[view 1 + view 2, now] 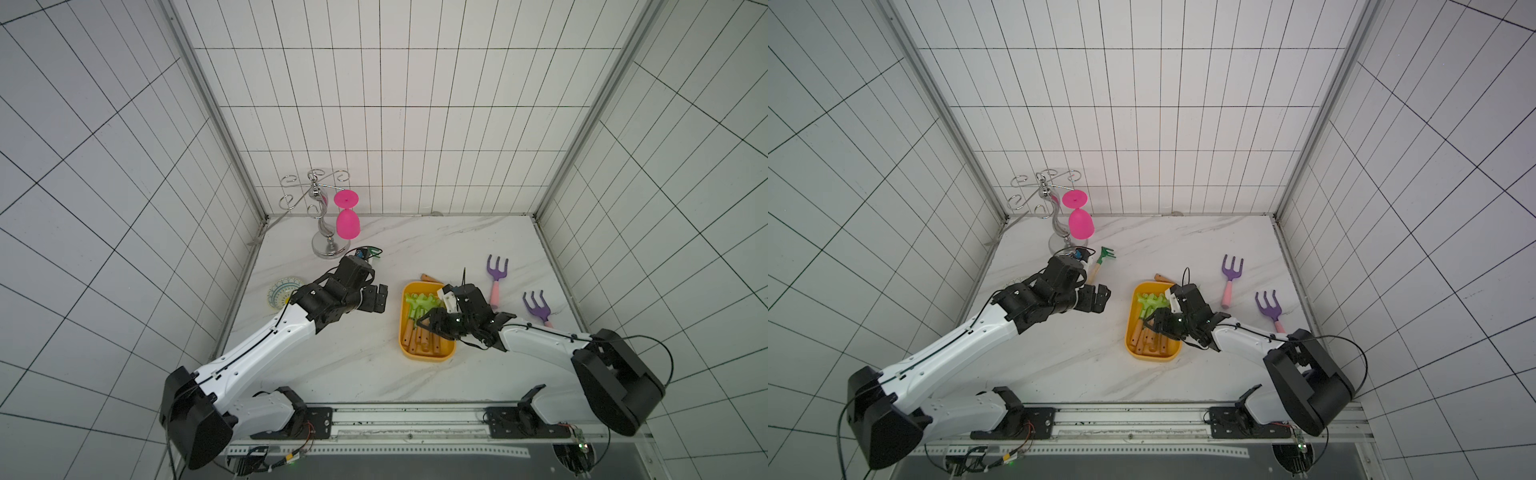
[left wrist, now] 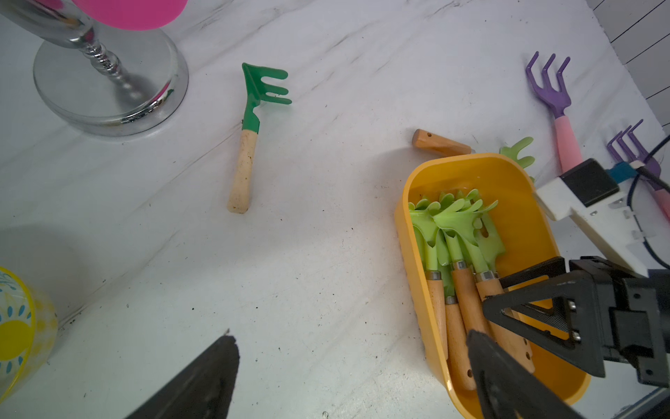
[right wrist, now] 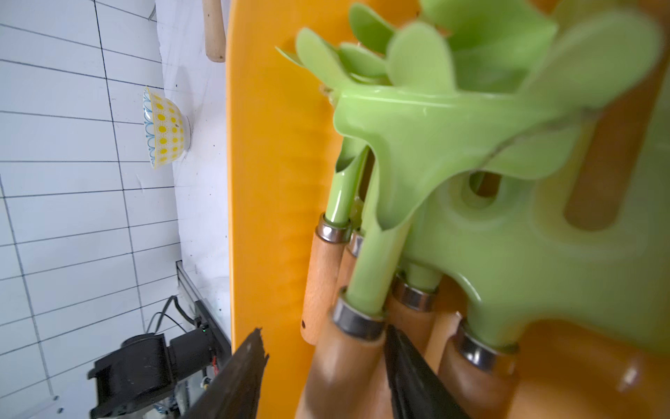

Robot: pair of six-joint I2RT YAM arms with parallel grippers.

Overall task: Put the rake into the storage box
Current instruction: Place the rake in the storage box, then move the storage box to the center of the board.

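The right end effector (image 1: 428,322) sat low over the box (image 1: 405,345), right of centre in both top views. Its jaws stood parted in the right wrist view, one finger (image 3: 232,377) outside the handle bundle and the other among the wooden handles. No handle was visibly clamped, so the jaws were judged open in a release posture.

Inside the box lay several light-green rakes (image 2: 455,225), heads toward the far end, handles toward the near end. This common alignment let the long tools fit the tub lengthwise. Which of them the end effector served could not be told.

The left end effector (image 1: 380,297) hovered left of the box, centre of frame, above the surface (image 1: 353,374). Its jaws were spread wide and empty, clear of the right arm's working space.

One more light-green rake (image 2: 518,152) lay just beyond the far rim of the box, its handle (image 2: 440,143) protruding past the corner. It was judged a remaining candidate for storage.

A dark-green rake (image 2: 259,109) lay on the surface at upper centre of the left wrist view, near the chrome stand (image 1: 322,224). Two purple forks (image 1: 496,274) lay at the right of the top views. A pink goblet (image 1: 347,218) hung inverted from the stand, and a patterned bowl (image 1: 282,293) stood at the left edge.
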